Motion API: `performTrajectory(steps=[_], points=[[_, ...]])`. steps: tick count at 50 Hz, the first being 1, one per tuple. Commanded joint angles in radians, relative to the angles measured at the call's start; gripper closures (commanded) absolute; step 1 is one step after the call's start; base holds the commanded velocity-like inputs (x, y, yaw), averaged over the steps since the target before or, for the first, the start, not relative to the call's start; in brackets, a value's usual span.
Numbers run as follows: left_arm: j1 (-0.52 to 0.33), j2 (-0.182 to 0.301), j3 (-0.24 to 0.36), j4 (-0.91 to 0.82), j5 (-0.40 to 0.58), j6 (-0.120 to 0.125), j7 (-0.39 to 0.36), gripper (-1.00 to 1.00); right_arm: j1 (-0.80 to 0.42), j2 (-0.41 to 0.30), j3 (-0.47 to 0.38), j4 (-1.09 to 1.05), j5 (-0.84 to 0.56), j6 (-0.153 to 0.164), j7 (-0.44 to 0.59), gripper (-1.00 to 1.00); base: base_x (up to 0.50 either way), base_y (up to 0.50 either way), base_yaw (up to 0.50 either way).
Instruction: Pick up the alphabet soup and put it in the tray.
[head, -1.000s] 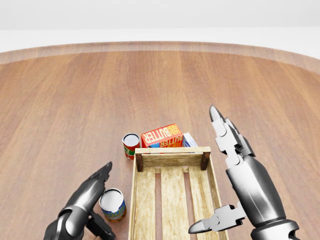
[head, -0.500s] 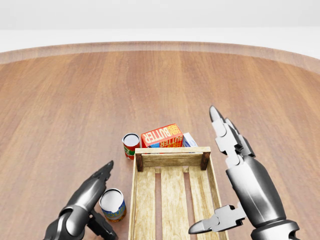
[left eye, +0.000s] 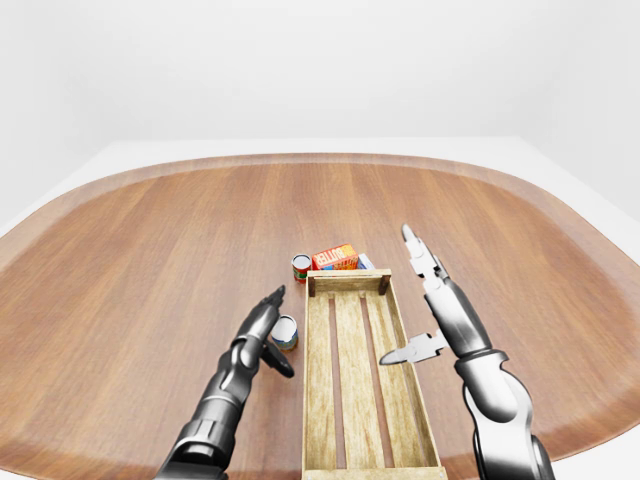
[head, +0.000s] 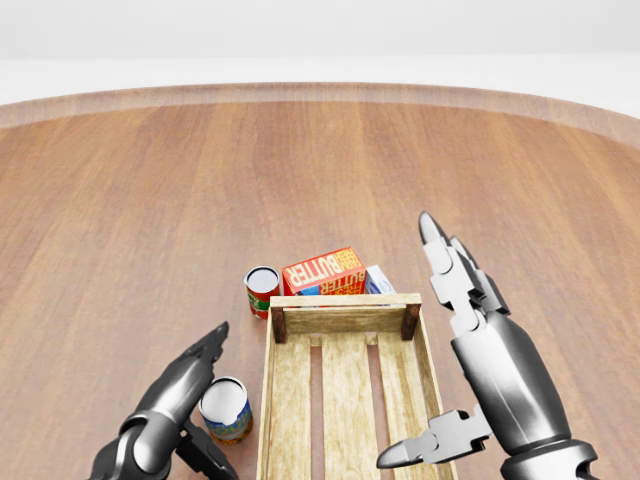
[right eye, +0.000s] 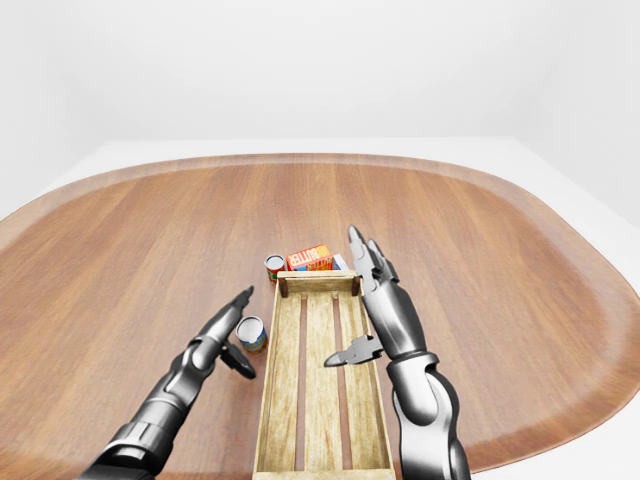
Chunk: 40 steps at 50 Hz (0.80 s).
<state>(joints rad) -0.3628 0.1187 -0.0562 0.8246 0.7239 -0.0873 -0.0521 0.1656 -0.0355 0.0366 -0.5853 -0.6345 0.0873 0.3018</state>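
Observation:
A can with a blue and orange label, which I take for the alphabet soup (head: 227, 409), stands upright just left of the wooden slatted tray (head: 345, 300). My left hand (head: 203, 397) lies against the can's left side. It is open, with long fingers (head: 205, 357) reaching past the can and the thumb (head: 205, 455) below it. My right hand (head: 425, 345) hovers open over the tray's right wall, fingers (head: 445, 262) pointing up the view, and nothing is in it. The tray holds nothing that I can see.
Past the tray's top end stand a red can (head: 262, 289), a red butter box (head: 323, 270) and a small white-blue carton (head: 379, 278). The wooden tabletop's (left eye: 150, 250) rounded edge runs around the scene.
My left hand has crept slightly right, closer against the blue can. The right hand, the tray and the other things have not moved.

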Motion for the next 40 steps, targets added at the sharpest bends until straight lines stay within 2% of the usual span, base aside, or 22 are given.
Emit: performTrajectory(steps=[1, 6, 8, 9, 10, 14, 16, 17, 18, 40], points=[[0.001, 0.000, -0.001, -0.001, 0.001, 0.000, 0.003, -1.00, 0.000, 0.000, 0.001, 0.002, 0.000, 0.000, -0.002, -0.98, 0.00, 0.00, 0.00], [0.004, 0.000, -0.001, -0.005, 0.003, 0.000, 0.003, -1.00, -0.001, 0.000, 0.002, 0.002, 0.000, 0.000, -0.002, -0.98, 0.00, 0.00, 0.00], [0.004, 0.000, 0.000, -0.007, 0.002, 0.000, 0.001, -0.69, -0.002, 0.000, 0.001, 0.001, -0.002, 0.000, -0.004, -0.98, 0.00, 0.00, 0.00], [0.004, 0.000, 0.000, -0.007, 0.003, 0.000, 0.002, -0.68, -0.002, 0.000, 0.001, 0.002, -0.001, 0.000, -0.003, -0.98, 0.00, 0.00, 0.00], [0.005, 0.000, -0.001, -0.008, 0.004, 0.000, 0.004, -0.43, -0.002, 0.000, 0.001, 0.001, -0.002, 0.000, -0.002, -0.98, 0.00, 0.00, 0.00], [0.006, 0.001, 0.000, -0.012, 0.005, 0.000, 0.006, -0.05, -0.003, 0.000, 0.002, 0.000, -0.003, 0.000, -0.001, -0.98, 0.00, 0.00, 0.00], [0.004, 0.002, 0.001, -0.014, 0.007, 0.000, 0.013, 0.73, -0.004, 0.000, 0.002, -0.001, -0.004, 0.000, -0.001, -0.98, 0.00, 0.00, 0.00], [0.005, 0.001, 0.001, -0.015, 0.005, 0.000, 0.005, 0.81, -0.004, 0.000, 0.002, -0.001, -0.004, 0.000, -0.001, -0.98, 0.00, 0.00, 0.00], [0.006, 0.002, 0.000, -0.014, 0.008, 0.000, 0.012, 1.00, -0.005, 0.000, 0.002, -0.001, -0.004, 0.000, -0.001, -0.98, 0.00, 0.00, 0.00], [0.002, 0.005, 0.003, -0.007, 0.006, 0.000, 0.017, 0.98, -0.002, 0.000, 0.002, -0.003, -0.005, 0.000, -0.002, -0.98, 0.00, 0.00, 0.00]])
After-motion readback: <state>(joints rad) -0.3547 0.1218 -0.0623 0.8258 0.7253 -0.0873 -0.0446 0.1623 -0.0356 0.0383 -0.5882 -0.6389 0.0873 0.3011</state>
